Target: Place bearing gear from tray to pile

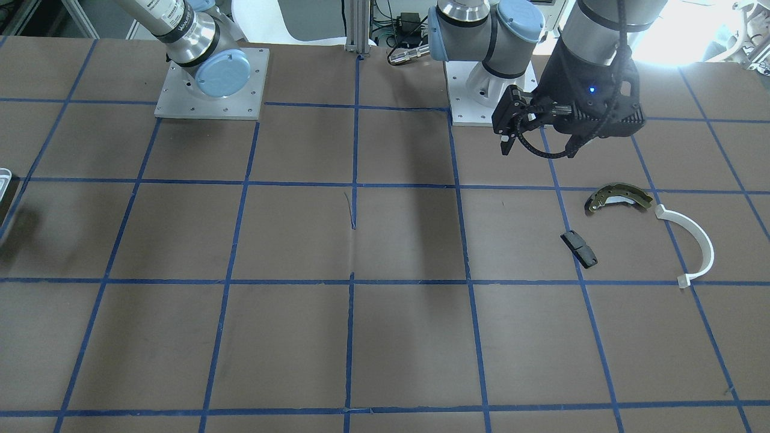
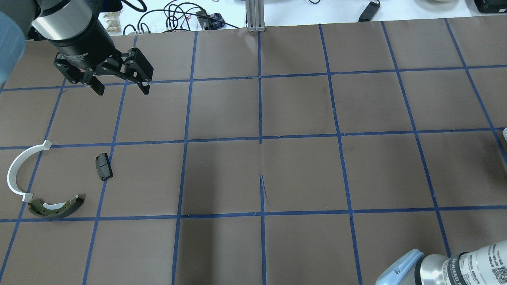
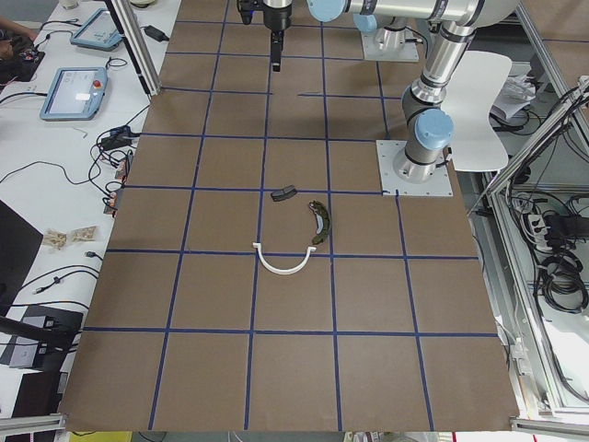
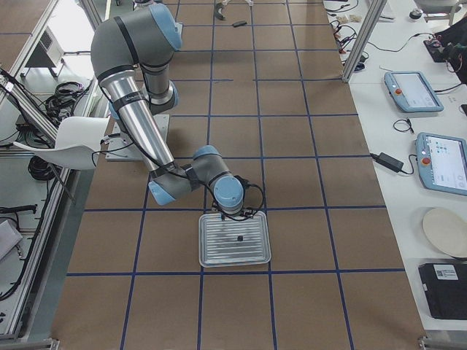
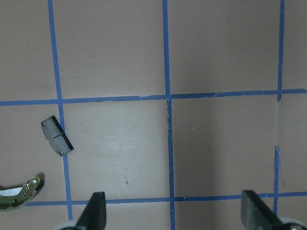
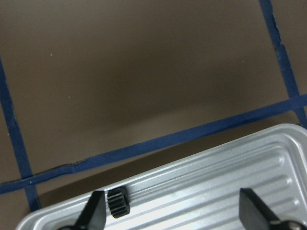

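Now 1 bearing gear (image 6: pixel 117 202) in tray (image 6: pixel 216 182), 3-pc pile (image 2: pixel 103 166); L end effector (image 2: pixel 121 90), R end effector (image 6: pixel 172 208) released.

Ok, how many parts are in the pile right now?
3: the olive brake shoe nearest the robot, the white arc just beyond it, the black block inward of both. Nothing seems hidden.

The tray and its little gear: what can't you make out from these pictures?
Front-facing view: the left edge cuts off all but a sliver of the tray.
Exterior right view: the bearing gear is only a dark speck, too small to show teeth.
Right wrist view: the bottom edge cuts off most of the tray.
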Action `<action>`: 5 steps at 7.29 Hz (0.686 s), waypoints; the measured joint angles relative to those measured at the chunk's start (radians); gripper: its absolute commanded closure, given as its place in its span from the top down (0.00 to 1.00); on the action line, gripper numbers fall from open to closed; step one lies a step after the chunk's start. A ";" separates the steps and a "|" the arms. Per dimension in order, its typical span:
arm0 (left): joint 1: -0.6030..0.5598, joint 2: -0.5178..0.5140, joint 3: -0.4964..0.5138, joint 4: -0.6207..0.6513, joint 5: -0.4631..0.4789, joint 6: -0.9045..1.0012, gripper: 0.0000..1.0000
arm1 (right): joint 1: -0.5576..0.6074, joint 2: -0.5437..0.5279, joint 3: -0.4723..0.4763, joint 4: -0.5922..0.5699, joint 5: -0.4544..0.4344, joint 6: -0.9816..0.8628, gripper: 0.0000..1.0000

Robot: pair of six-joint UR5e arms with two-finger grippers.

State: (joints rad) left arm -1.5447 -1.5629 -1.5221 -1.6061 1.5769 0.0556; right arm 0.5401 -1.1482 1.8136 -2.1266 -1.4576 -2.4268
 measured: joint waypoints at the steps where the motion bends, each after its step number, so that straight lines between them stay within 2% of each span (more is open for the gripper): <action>1: 0.000 0.001 -0.001 0.000 0.000 0.001 1.00 | 0.000 0.000 0.012 -0.001 -0.040 -0.014 0.93; 2: 0.001 0.001 -0.001 0.000 0.000 0.001 1.00 | 0.000 0.001 0.021 -0.005 -0.081 -0.025 0.83; 3: 0.001 0.001 -0.001 0.000 0.000 0.001 1.00 | 0.000 0.001 0.025 -0.012 -0.101 -0.035 0.60; 5: 0.001 0.001 -0.001 0.000 0.000 0.001 1.00 | 0.000 0.001 0.027 -0.023 -0.110 -0.042 0.52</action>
State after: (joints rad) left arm -1.5439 -1.5616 -1.5232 -1.6061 1.5769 0.0563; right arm 0.5400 -1.1471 1.8404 -2.1494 -1.5681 -2.4687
